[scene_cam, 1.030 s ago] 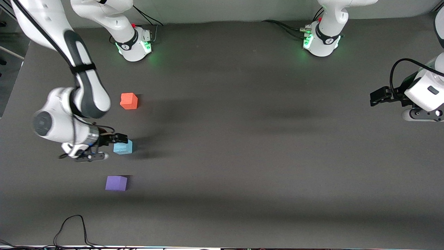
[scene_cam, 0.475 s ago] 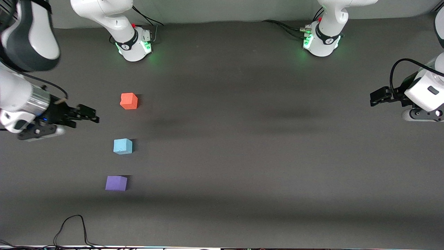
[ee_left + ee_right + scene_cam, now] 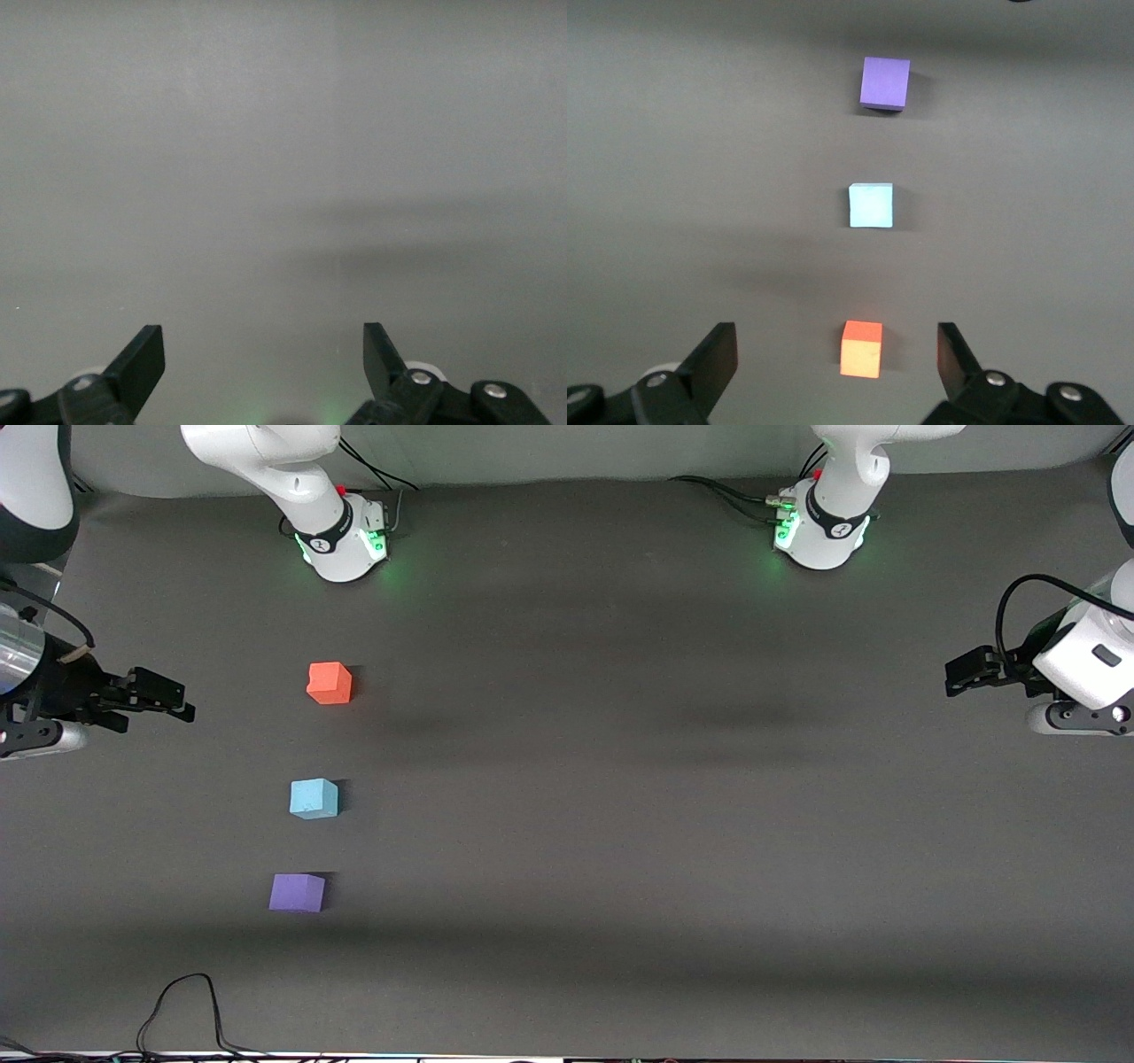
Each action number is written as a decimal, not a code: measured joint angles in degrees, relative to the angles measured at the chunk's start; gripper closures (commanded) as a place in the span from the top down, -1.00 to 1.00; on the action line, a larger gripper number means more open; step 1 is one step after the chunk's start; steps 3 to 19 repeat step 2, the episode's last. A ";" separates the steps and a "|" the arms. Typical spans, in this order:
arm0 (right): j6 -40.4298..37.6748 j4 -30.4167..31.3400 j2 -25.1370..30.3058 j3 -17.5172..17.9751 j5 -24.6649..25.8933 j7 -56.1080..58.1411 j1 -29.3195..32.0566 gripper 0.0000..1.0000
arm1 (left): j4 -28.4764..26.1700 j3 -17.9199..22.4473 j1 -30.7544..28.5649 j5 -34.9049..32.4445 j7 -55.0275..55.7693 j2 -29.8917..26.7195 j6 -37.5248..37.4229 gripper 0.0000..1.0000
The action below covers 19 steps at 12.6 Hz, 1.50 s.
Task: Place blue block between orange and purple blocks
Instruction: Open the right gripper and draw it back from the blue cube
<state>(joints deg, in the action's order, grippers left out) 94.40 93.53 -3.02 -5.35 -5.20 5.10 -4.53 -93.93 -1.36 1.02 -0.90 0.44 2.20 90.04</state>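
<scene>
The blue block (image 3: 314, 798) sits on the table in a line between the orange block (image 3: 330, 683) and the purple block (image 3: 297, 892), apart from both. My right gripper (image 3: 180, 701) is open and empty, raised over the table's edge at the right arm's end, away from the blocks. The right wrist view shows the purple block (image 3: 885, 83), the blue block (image 3: 871, 204) and the orange block (image 3: 861, 348) below my right gripper (image 3: 835, 343). My left gripper (image 3: 955, 674) waits open over the left arm's end; the left wrist view shows it (image 3: 262, 341) over bare table.
The dark grey table (image 3: 620, 779) carries the right arm's base (image 3: 345, 540) and the left arm's base (image 3: 819, 531) along its robot edge. A black cable (image 3: 182, 1001) loops at the edge nearest the front camera.
My right gripper let go of the blue block, then rose and drew back toward the right arm's end of the table. The three blocks and the left arm have not moved.
</scene>
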 measured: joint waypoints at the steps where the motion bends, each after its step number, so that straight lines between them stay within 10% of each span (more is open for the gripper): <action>1: -0.05 0.00 0.06 0.18 0.13 -0.86 -0.68 1.00 | 0.00 0.00 0.00 0.00 0.00 0.00 0.00 1.00; 19: -0.09 0.01 0.15 0.33 0.29 -1.14 -1.14 1.00 | 0.00 0.00 0.00 0.00 0.00 0.00 0.00 1.00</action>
